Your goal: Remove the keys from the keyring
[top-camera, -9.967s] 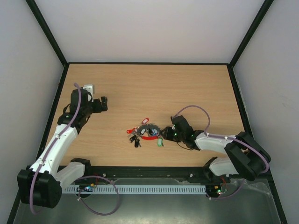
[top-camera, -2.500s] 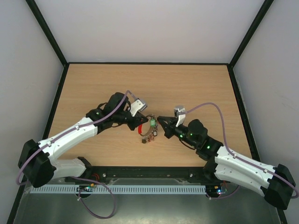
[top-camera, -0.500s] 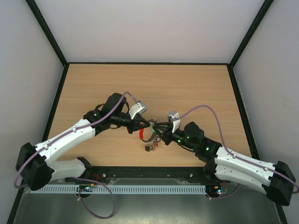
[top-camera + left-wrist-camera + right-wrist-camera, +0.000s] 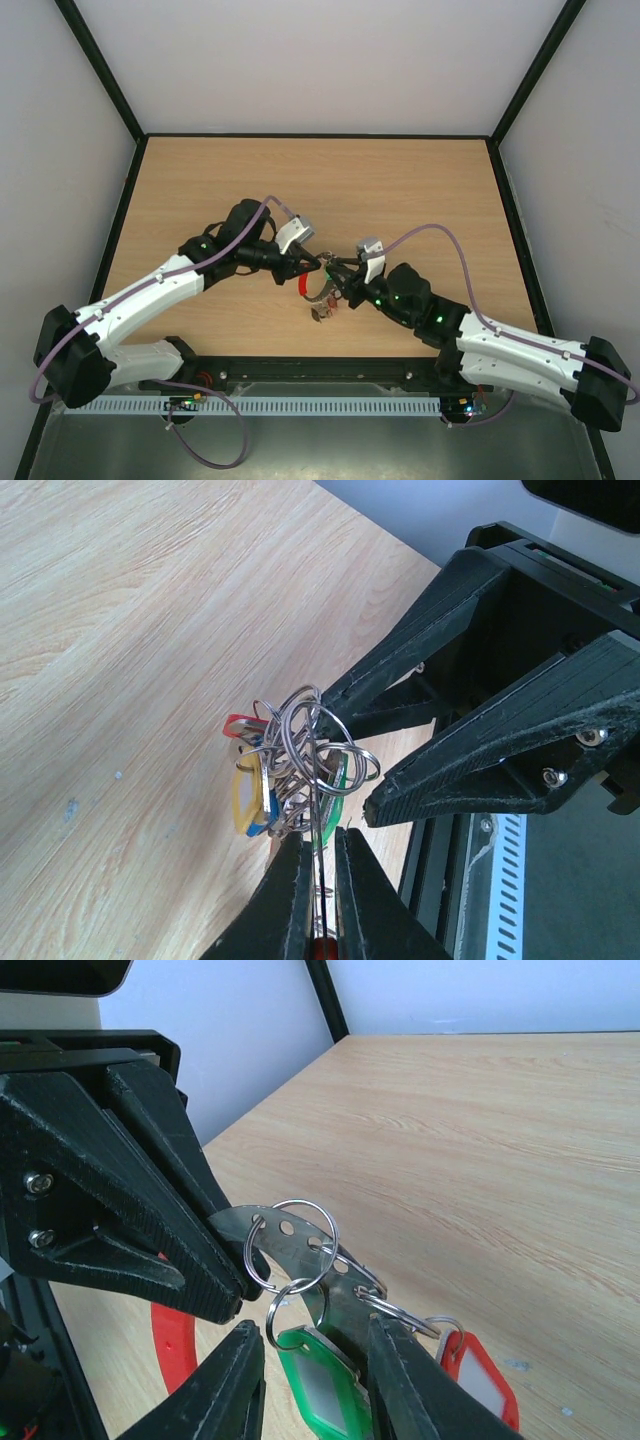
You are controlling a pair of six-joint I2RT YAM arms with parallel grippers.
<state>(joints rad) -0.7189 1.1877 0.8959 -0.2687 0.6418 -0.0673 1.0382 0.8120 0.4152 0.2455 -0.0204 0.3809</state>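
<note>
Near the middle of the wooden worktop [image 4: 330, 190], towards its near edge, the two arms meet tip to tip around the keyring [image 4: 303, 287]. The left pincer [image 4: 318, 840] is closed narrow on the ring's thin silvery band, just above the red sleeve [image 4: 172, 1345], which shows at the bottom edge of the left wrist view. The keys [image 4: 285, 780] hang bunched on that band just past the left fingertips, a tangle of small split rings and coloured heads; a yellow tag [image 4: 243, 795] faces the left wrist camera, with red and blue edges showing around it. The right pincer [image 4: 312, 1328] comes in from the opposite side with its jaws part-way apart, one finger on each side of the bunch. A green tag [image 4: 318, 1390] and part of the ring's flat metal band sit in the gap between its fingers (neither finger can be seen pressing on them). A round split ring [image 4: 292, 1243] stands just above that gap, close against the dark fingers of the left pincer, and a red tag [image 4: 482, 1385] hangs just outside the right-hand finger in the right wrist view. The overhead view is too small to tell whether the lowest keys touch the worktop.
</note>
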